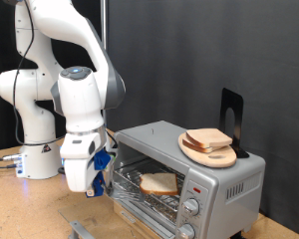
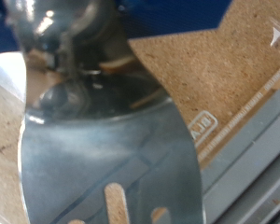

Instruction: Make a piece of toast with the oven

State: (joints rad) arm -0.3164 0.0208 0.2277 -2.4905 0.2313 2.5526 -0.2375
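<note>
Toast (image 1: pixel 158 182) is lying flat on the rack inside the open oven (image 1: pixel 204 164), long axis undeterminable. Tool (image 1: pixel 93 184) is hovering beside the door, gripping a slotted spatula (image 2: pixel 112 159); fingers are hiding behind the blade.

Wooden table (image 1: pixel 50 214) (light particleboard) carries silver oven (image 1: pixel 224 179) and white robot base (image 1: pixel 35 149).

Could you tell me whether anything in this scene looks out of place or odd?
Only a little. The wooden plate with bread slices sits on top of the oven. One piece of toast lies on the rack inside. The tool hangs by the open door.
</note>
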